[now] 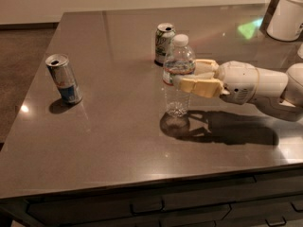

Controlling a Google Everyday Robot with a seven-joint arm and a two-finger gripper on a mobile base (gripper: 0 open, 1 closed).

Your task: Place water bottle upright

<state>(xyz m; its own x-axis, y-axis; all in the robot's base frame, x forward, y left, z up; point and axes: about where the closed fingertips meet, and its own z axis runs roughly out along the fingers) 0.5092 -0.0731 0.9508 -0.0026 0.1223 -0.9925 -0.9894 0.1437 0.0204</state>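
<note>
1. Small clear ribbed plastic water bottle (pixel 178 57) with a white screw cap stands upright near the middle of the glossy dark brown tabletop (pixel 118 136).
2. Whether its base touches the surface or hangs just above: cannot tell.
3. Cream two-finger gripper (pixel 182 76) reaches in from the right, one finger on each side of the bottle, opening at the label band.
4. Green-white metal can (pixel 164 42) upright just behind the bottle.
5. Silver-blue slim can (pixel 64 78) upright, well apart to the left.

Single camera, raised over the near edge of the desk (pixel 118 131), looks obliquely down at middling range onto the gripper (pixel 184 74), mid-frame, opening around the water bottle (pixel 179 56).
</note>
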